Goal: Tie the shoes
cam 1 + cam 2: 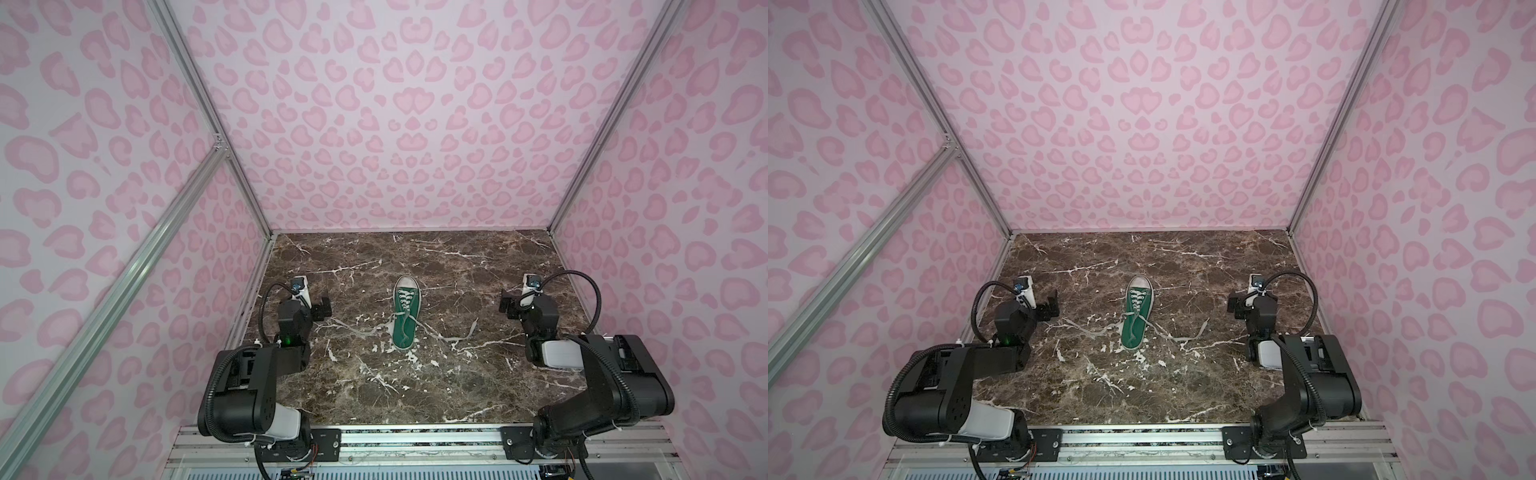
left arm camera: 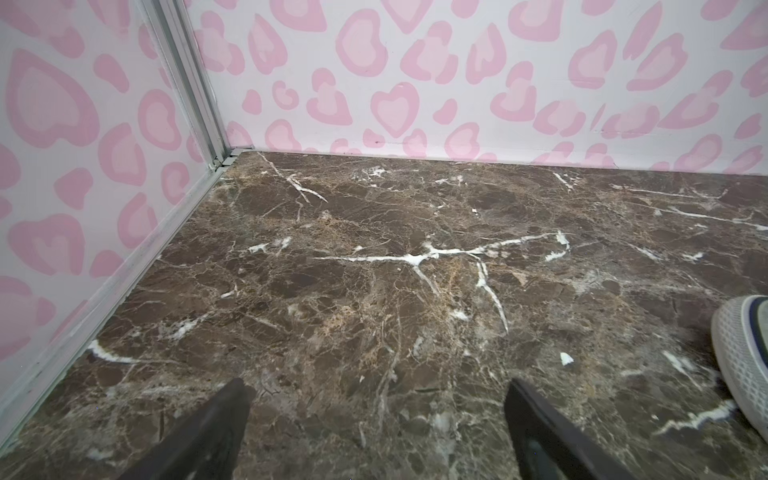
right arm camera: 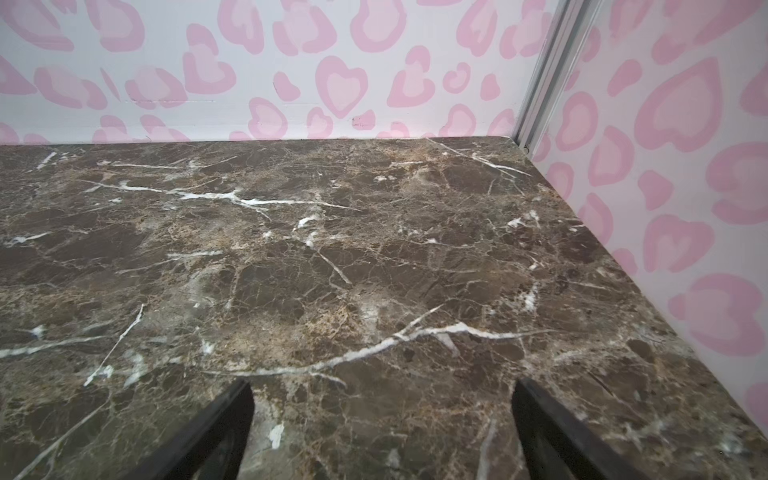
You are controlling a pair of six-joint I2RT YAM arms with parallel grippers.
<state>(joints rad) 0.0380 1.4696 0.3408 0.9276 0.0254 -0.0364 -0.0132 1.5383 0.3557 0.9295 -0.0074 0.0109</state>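
One small green sneaker lies mid-table in both top views, its white toe cap toward the back wall. Its white laces are loose: one trails left, the other right across the marble. My left gripper hovers open well to the shoe's left, and the left wrist view shows only bare marble between its fingers, with the shoe's toe cap at the picture's edge. My right gripper stands open well to the right, holding nothing.
The brown marble tabletop is boxed in by pink heart-patterned walls at the back and both sides, with aluminium posts in the corners. A metal rail with both arm bases runs along the front edge.
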